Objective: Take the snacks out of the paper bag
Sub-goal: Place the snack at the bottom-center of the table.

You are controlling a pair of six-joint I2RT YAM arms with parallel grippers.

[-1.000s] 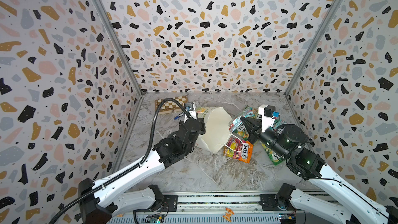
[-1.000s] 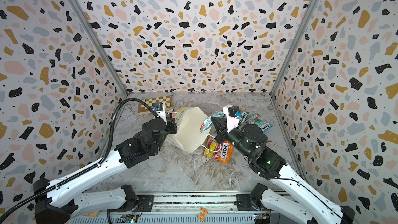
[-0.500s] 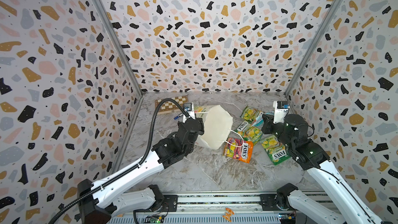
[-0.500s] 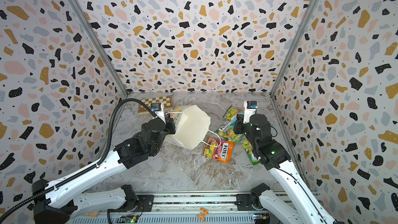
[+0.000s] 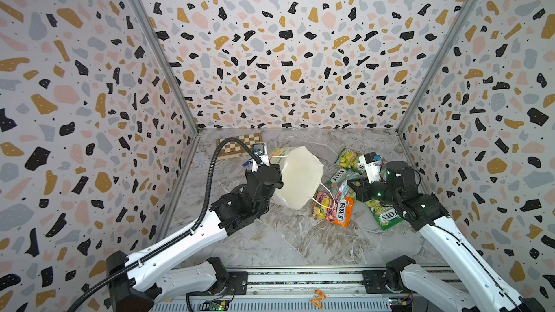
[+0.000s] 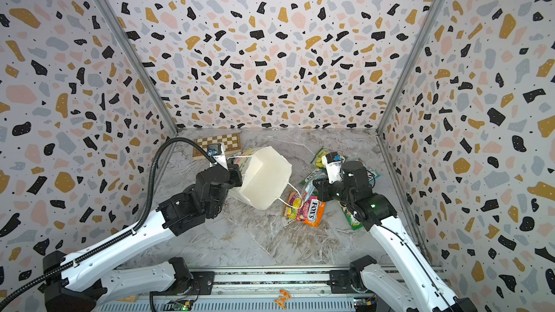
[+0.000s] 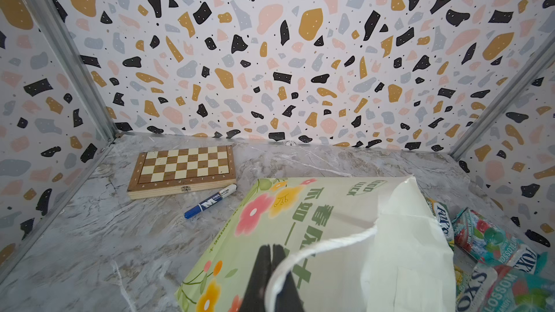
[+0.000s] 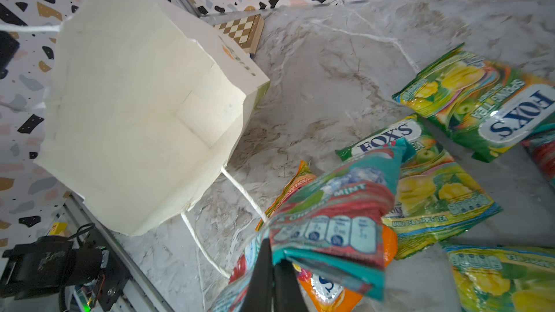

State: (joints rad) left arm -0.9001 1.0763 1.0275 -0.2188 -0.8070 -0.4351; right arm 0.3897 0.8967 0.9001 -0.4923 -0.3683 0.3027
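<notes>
The white paper bag (image 5: 297,181) (image 6: 264,181) lies tipped in mid-table, its mouth turned up toward the top views and nothing showing inside (image 8: 135,115). My left gripper (image 5: 269,162) (image 7: 274,265) is shut on its white cord handle (image 7: 324,243) at the rim. Snacks lie on the table right of the bag: an orange-pink packet (image 5: 336,211) (image 6: 306,211) and green-yellow packets (image 5: 345,157) (image 8: 486,109). My right gripper (image 5: 350,183) (image 8: 271,265) is shut on a teal packet (image 8: 336,205), which hangs folded just above the orange one.
A wooden chessboard (image 5: 237,145) (image 7: 183,166) lies at the back left with a blue marker (image 7: 210,201) in front of it. Speckled walls close three sides. The bag's other cord handle (image 8: 240,193) trails over the orange packet. Bare marble lies in front of the bag.
My right gripper swung out to the right and has come back toward the middle, with the teal packet in it. The bag's mouth has tilted up more. The left arm has barely moved.
</notes>
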